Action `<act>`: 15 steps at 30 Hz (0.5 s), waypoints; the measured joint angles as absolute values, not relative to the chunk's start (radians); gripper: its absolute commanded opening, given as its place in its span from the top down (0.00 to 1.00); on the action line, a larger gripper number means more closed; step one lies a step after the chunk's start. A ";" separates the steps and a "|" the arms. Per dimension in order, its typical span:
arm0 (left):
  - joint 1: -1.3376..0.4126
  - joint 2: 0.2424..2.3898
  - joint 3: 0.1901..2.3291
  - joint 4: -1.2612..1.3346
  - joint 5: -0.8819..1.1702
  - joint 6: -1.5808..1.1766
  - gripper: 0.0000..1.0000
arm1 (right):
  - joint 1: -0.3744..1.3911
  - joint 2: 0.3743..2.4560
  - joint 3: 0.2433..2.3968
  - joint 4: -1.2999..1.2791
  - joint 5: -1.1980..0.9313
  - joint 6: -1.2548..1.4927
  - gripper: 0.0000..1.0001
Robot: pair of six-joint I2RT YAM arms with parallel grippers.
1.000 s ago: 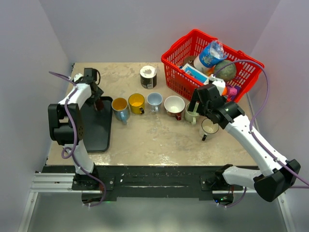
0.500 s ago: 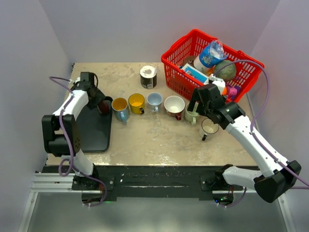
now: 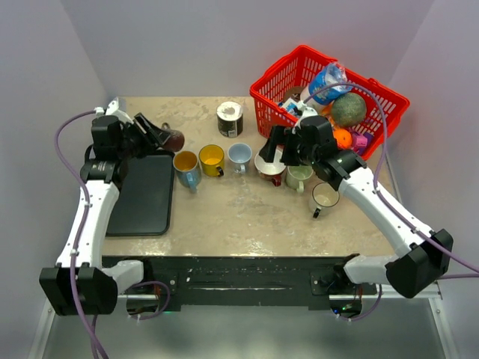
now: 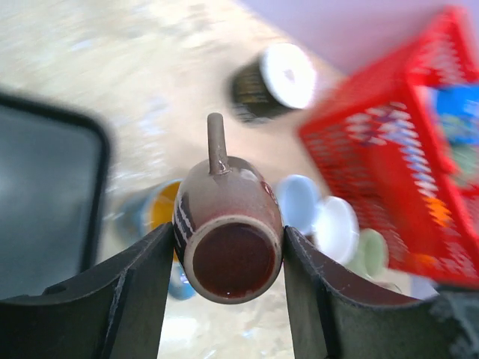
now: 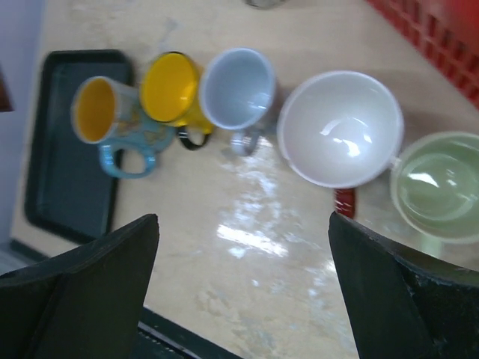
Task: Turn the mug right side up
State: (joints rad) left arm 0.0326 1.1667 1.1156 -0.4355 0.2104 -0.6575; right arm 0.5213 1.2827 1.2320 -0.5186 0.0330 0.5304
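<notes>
Left arm has swung up off the tray (image 3: 138, 202) since the earlier frame. The left gripper (image 3: 157, 137) now sits above the tray's far right corner instead of low against it. Right arm has also shifted, toward the tray side.

Left gripper: jaws pinch the brown mug (image 3: 173, 140) across its body, one finger on each side. The wrist view confirms the hold on the brown mug (image 4: 228, 239).

Mug position: in the air, just beyond the tray's far right corner, touching no surface. It lies on its side, with the base facing back toward the wrist camera and the handle pointing away.

Right gripper (image 3: 278, 147): jaws spread wide and holding nothing. It hovers well to the right of the tray, over the white mug (image 5: 340, 127) in the row of mugs (image 3: 212, 159).

Progress, judged: pick-up and lift are done, and the turn looks roughly half complete, since the mug is sideways and not yet mouth-up. Remaining steps are to pass the mug to the right gripper in mid-air, finish the rotation, and set it down.

Risk: the grip is on a round wall, so the mug could slip during the rest of the roll.
</notes>
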 measured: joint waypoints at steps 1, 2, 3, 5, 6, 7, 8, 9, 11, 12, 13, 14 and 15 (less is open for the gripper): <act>0.032 1.140 1.098 -0.391 0.267 -0.656 1.00 | 0.521 1.288 1.237 -0.487 -0.009 0.529 0.01; 0.031 1.117 1.078 -0.347 0.320 -0.655 1.00 | 0.521 1.296 1.244 -0.453 -0.052 0.527 0.01; 0.028 1.098 1.060 -0.306 0.373 -0.652 1.00 | 0.521 1.305 1.256 -0.422 -0.092 0.528 0.01; 0.020 1.075 1.032 -0.237 0.466 -0.648 1.00 | 0.521 1.331 1.288 -0.353 -0.170 0.532 0.01; 0.011 1.068 1.022 -0.206 0.511 -0.643 1.00 | 0.521 1.344 1.306 -0.320 -0.207 0.535 0.01; 0.004 1.065 1.014 -0.176 0.545 -0.643 1.00 | 0.521 1.355 1.321 -0.294 -0.233 0.539 0.01; -0.006 1.060 1.004 -0.139 0.585 -0.644 1.00 | 0.521 1.367 1.339 -0.252 -0.275 0.546 0.01; -0.020 1.054 0.993 -0.097 0.628 -0.646 1.00 | 0.521 1.373 1.348 -0.224 -0.299 0.551 0.01; -0.047 1.041 0.969 -0.002 0.706 -0.665 1.00 | 0.521 1.375 1.356 -0.161 -0.356 0.562 0.01; -0.064 1.034 0.956 0.055 0.748 -0.683 1.00 | 0.521 1.373 1.356 -0.131 -0.385 0.566 0.01; -0.076 1.030 0.949 0.099 0.777 -0.699 1.00 | 0.521 1.372 1.356 -0.099 -0.409 0.570 0.01; -0.092 1.026 0.943 0.157 0.815 -0.722 1.00 | 0.522 1.372 1.356 -0.070 -0.429 0.577 0.01; -0.106 1.026 0.941 0.205 0.848 -0.741 1.00 | 0.522 1.372 1.356 -0.043 -0.447 0.581 0.01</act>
